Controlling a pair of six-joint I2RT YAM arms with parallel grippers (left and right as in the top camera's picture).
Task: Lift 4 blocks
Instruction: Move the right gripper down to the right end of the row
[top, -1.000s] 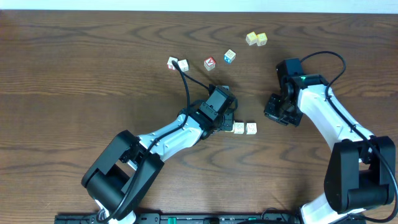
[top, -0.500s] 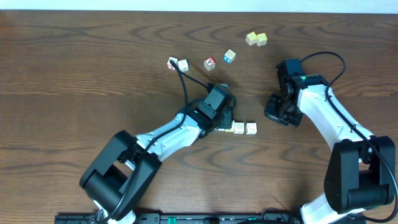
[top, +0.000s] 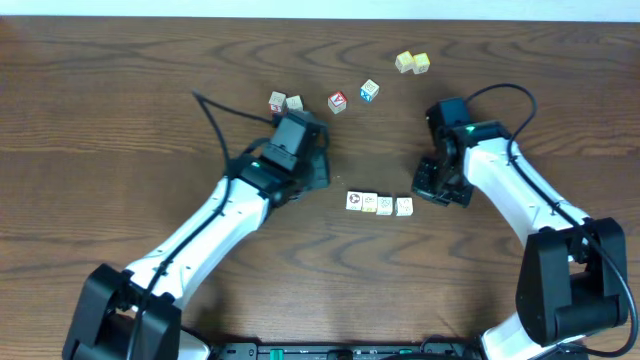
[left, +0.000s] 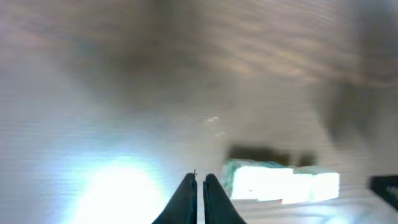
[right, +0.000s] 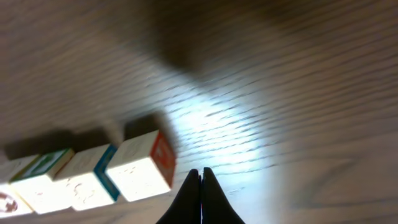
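Plainly the danger is buckling: the four blocks (top: 376, 203) lie side by side in a short row on the table (top: 120, 120), between the two arms, and lifting them as one bar probably means squeezing from both ends. The right claw (right: 200, 182) has its fingers pressed together, holding nothing, just beside the row's right end. The left claw (left: 199, 190) is likewise pressed shut and empty, well apart from the left end. If the right side pushes alone, the row may simply slide; if either push lands off-centre, the middle blocks could pop out. Farther back sit a red cube (top: 337, 102), a blue cube (top: 370, 91), two yellow cubes (top: 412, 63) and a pale pair (top: 285, 103), all clear of the row. Nothing lies between either claw and the row's ends.
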